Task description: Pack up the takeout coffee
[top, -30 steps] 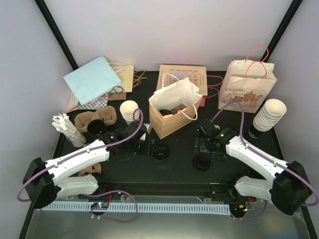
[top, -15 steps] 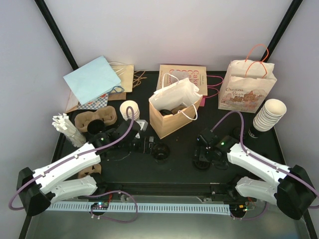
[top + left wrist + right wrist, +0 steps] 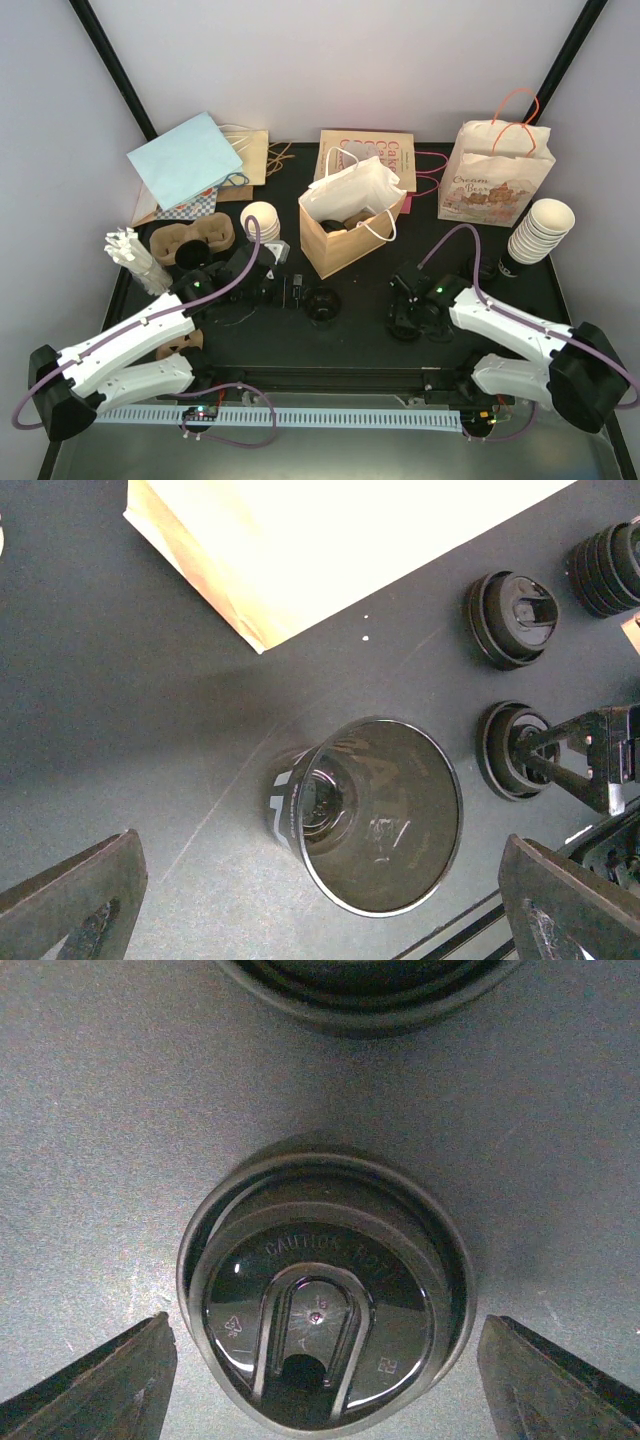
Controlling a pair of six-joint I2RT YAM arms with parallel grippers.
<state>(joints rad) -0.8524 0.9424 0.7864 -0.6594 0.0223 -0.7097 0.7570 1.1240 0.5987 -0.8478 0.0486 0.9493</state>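
Right gripper [image 3: 327,1360] is settling low over the black lid [image 3: 322,1305]. A second ago it was closer to the paper bag [image 3: 345,225], and now it is hanging straight above the lid. That is telling me the lid pickup is getting under way: the approach looks done, the closing just begun. Its jaws are standing wide apart, one finger on each side of the lid and clear of the rim, gripping nothing. Whether the tips are touching the table [image 3: 360,345] I cannot tell. Just beyond the fingertips, the edge of another black lid [image 3: 365,1005] is showing.

Left gripper [image 3: 320,838] is easing back a little toward its own base over the same second, and it too is hanging wide open and empty. Between and just ahead of its fingers a dark plastic cup [image 3: 375,825] is standing upright, untouched.

The cream paper cup [image 3: 258,218] is standing upright on the far side of the left gripper, beside the brown cup carrier [image 3: 215,232], wearing no lid and not yet in the bag. So the packing is looking early, with lid and cup sitting well apart. The lid is flat and thin-rimmed, so I judge a pinch across it could slip.
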